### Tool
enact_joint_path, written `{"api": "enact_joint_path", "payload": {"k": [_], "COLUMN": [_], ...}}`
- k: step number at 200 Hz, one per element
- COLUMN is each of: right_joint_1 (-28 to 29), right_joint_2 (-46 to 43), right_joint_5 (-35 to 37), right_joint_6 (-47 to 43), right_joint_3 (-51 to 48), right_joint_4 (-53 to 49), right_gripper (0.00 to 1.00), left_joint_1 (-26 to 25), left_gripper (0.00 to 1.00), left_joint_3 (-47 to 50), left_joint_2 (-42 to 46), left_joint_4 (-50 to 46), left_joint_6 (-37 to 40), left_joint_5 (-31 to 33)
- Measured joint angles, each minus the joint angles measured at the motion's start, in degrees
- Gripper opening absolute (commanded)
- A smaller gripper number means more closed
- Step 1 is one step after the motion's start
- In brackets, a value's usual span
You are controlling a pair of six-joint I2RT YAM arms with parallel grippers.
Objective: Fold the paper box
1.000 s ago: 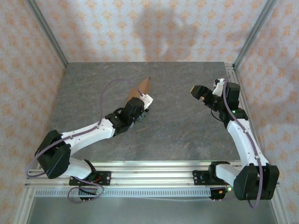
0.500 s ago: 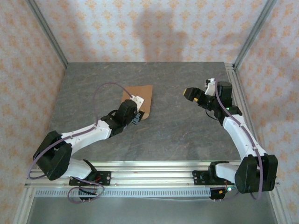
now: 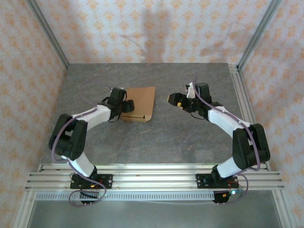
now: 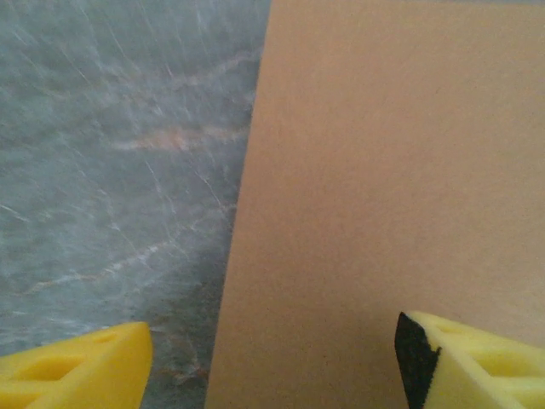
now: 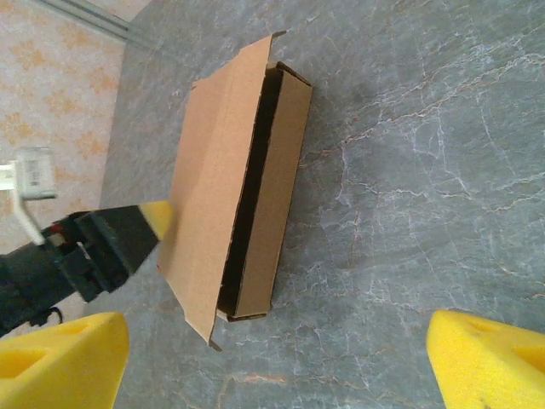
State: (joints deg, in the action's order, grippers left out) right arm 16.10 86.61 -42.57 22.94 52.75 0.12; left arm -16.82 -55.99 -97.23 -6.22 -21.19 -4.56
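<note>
The paper box (image 3: 141,103) is a shallow brown cardboard box lying on the grey table (image 3: 180,137), left of centre. In the right wrist view the paper box (image 5: 247,187) has its lid slightly ajar, with a dark gap along the side facing the camera. My left gripper (image 3: 125,107) is at the box's left side, open. Its yellow fingers (image 4: 77,366) stand wide, one over the table and one over the paper box (image 4: 383,187). My right gripper (image 3: 174,99) hangs open a short way right of the box. Nothing sits between its fingertips (image 5: 490,358).
Aluminium rails (image 3: 152,175) run along the near edge by the arm bases, and another rail (image 3: 239,90) lines the table's right side. Patterned walls close in the left, back and right. Bare table lies in front of the box.
The box, held up on edge a second ago, now lies flat. My left gripper has opened and swung back-left beside it. My right gripper has moved left toward the box.
</note>
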Motion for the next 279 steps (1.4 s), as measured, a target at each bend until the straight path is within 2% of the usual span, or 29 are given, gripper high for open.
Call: {"api": "enact_joint_path", "payload": {"k": [10, 26, 56, 76, 98, 142, 220, 279], "right_joint_1": [-0.02, -0.02, -0.02, -0.02, -0.02, -0.02, -0.96, -1.68], "right_joint_2": [0.39, 1.03, 3.23, 6.58, 9.86, 10.69, 11.43, 11.50], "right_joint_5": [0.28, 0.79, 0.61, -0.13, -1.07, -1.40, -1.33, -1.31], "right_joint_6": [0.20, 0.48, 3.69, 8.26, 12.96, 15.87, 17.59, 17.53], "right_joint_3": [0.00, 0.33, 0.72, 0.72, 0.68, 0.39, 0.07, 0.07], "right_joint_4": [0.39, 0.81, 3.96, 8.72, 13.68, 16.68, 18.14, 18.16], "right_gripper": [0.90, 0.89, 0.87, 0.86, 0.86, 0.86, 0.85, 0.85], "left_joint_1": [-0.02, -0.04, -0.02, 0.09, 0.57, 3.13, 4.70, 7.23], "left_gripper": [0.69, 0.60, 0.52, 0.48, 0.44, 0.34, 0.10, 0.07], "left_joint_3": [-2.34, -5.73, -9.90, -10.82, -12.00, -12.07, -13.68, -14.01], "left_joint_2": [-2.82, -5.84, -8.61, -9.44, -10.99, -12.74, -16.06, -17.84], "left_joint_4": [-1.55, -3.21, -4.92, -5.16, -4.66, -3.13, -2.34, -1.88], "left_joint_6": [0.07, 0.28, 2.27, 3.48, 4.13, 4.15, 5.07, 6.38], "left_joint_5": [-1.38, -3.45, -6.75, -10.21, -16.76, -28.87, -39.15, -45.70]}}
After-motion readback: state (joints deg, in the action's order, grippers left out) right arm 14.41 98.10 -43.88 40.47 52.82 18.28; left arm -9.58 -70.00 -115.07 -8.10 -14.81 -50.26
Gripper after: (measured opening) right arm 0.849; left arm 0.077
